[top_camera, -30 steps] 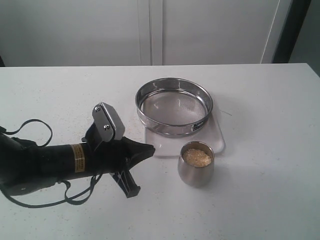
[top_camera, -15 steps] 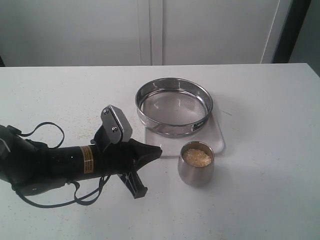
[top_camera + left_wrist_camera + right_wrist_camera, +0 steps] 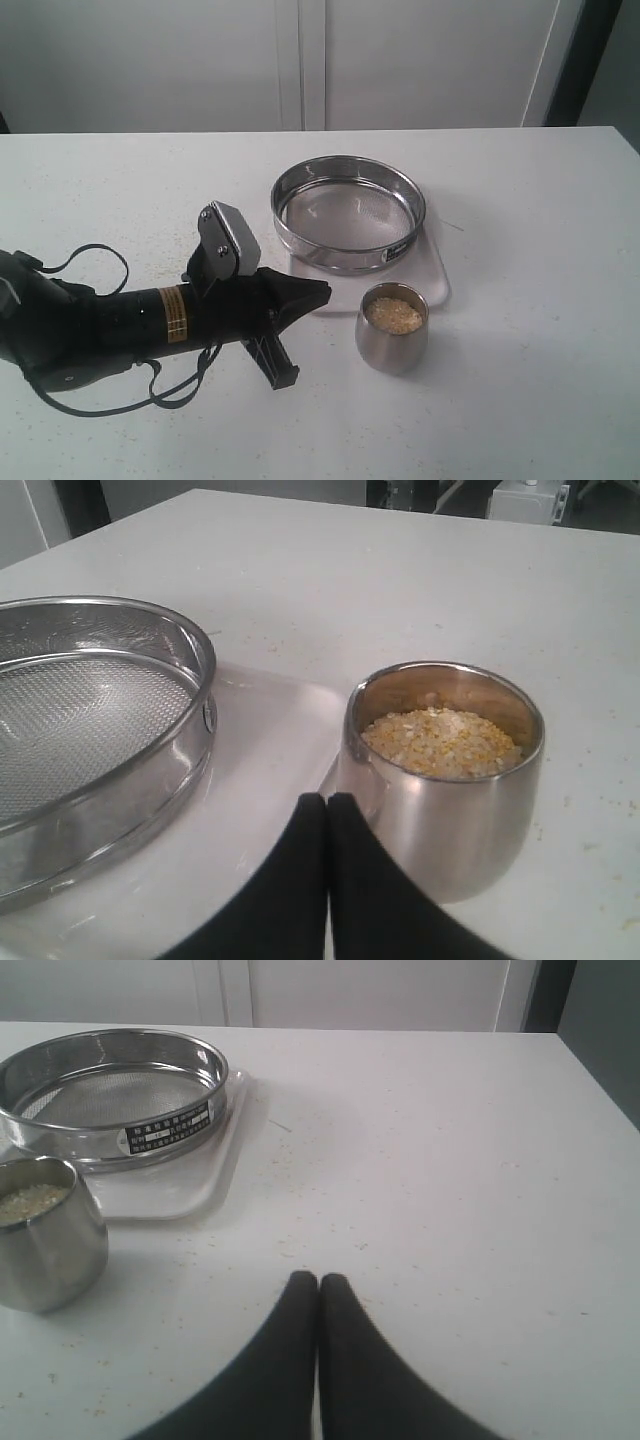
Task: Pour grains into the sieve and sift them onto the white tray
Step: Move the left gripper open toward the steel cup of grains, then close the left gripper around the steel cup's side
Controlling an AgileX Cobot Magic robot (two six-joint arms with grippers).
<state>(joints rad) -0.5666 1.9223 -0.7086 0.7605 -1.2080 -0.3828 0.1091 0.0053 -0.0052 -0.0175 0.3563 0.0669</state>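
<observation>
The round steel sieve (image 3: pixel 348 212) (image 3: pixel 90 720) (image 3: pixel 112 1095) rests on the white tray (image 3: pixel 432 278) (image 3: pixel 270 730) (image 3: pixel 185 1188); its mesh looks bare. In front of the tray stands a small steel cup (image 3: pixel 392 338) (image 3: pixel 470 820) (image 3: pixel 45 1250) filled with the yellow and pale grains (image 3: pixel 393 314) (image 3: pixel 443 742) (image 3: pixel 28 1201). My left gripper (image 3: pixel 322 292) (image 3: pixel 327 800) is shut and empty, its tip just left of the cup, over the tray's near edge. My right gripper (image 3: pixel 318 1280) is shut and empty over bare table, away from the cup; the exterior view does not show it.
The white table (image 3: pixel 540 200) is speckled with stray grains. White cabinet doors (image 3: pixel 300 60) stand behind its far edge. The left arm's black body with cables (image 3: pixel 90 325) lies low across the front left.
My left gripper has moved right toward the cup, staying shut. The sieve, tray and cup have not moved.
</observation>
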